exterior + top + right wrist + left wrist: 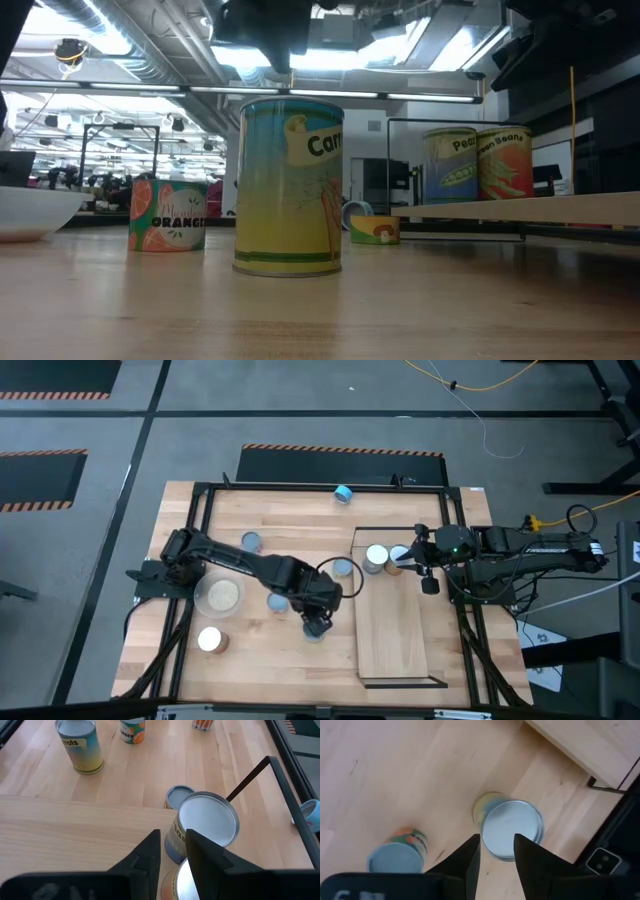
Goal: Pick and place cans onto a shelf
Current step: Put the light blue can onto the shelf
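My left gripper (318,624) hangs open, pointing steeply down, just above a tall yellow can (510,827) that stands upright on the table (250,660); in the low view this can (290,185) stands clear below the gripper. An orange-labelled can (397,854) stands close by. Two cans (377,557) (400,556) stand upright on the shelf (400,620), at its far end. My right gripper (173,842) waits open, up above the shelf beside them. Other cans stand on the table (252,542) (343,568) (212,640).
A clear round dish (220,595) sits left of my left gripper. A small blue can (344,493) lies near the table's far edge. The shelf's black end frame (260,770) rises behind the two shelved cans. The near half of the shelf (398,650) is bare wood.
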You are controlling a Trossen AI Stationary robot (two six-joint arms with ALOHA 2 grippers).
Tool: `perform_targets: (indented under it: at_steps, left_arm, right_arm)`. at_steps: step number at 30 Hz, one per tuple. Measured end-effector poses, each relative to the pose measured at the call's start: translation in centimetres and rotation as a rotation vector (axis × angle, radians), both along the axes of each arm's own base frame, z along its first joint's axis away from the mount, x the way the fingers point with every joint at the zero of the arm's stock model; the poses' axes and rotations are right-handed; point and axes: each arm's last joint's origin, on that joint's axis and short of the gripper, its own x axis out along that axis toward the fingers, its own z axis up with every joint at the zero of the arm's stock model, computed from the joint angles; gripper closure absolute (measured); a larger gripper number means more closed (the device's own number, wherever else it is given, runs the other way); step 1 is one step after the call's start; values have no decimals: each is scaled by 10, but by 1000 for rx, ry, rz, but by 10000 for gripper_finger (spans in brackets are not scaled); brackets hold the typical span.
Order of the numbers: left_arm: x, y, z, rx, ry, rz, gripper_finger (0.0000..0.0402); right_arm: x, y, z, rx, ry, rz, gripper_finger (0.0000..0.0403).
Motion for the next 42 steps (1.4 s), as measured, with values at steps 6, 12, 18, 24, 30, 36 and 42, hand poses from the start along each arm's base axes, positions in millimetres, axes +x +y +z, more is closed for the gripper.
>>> perform_targets:
  at_steps: [6, 12, 18, 24, 30, 36, 42]
  left_arm:
    - [4, -8, -12, 0, 39, 17, 291]
    - [7, -12, -27, 14, 90, 8, 291]
    - [9, -12, -38, 29, 137, 4, 291]
    - [13, -13, -46, 28, 156, -1, 291]
    - [17, -15, -56, 30, 177, -2, 292]
    - [17, -15, -56, 32, 177, -2, 302]
    - [17, -14, -57, 52, 174, -20, 351]
  right_arm:
    - [0, 0, 0, 1, 1, 1, 306]
    - [0, 0, 0, 2, 1, 1, 306]
    - [0, 0, 0, 2, 1, 1, 306]
    - [0, 0, 0, 2, 3, 1, 306]
    - [0, 0, 0, 2, 3, 0, 306]
    - [0, 0, 0, 2, 3, 0, 306]
    - [0, 0, 0, 2, 3, 0, 306]
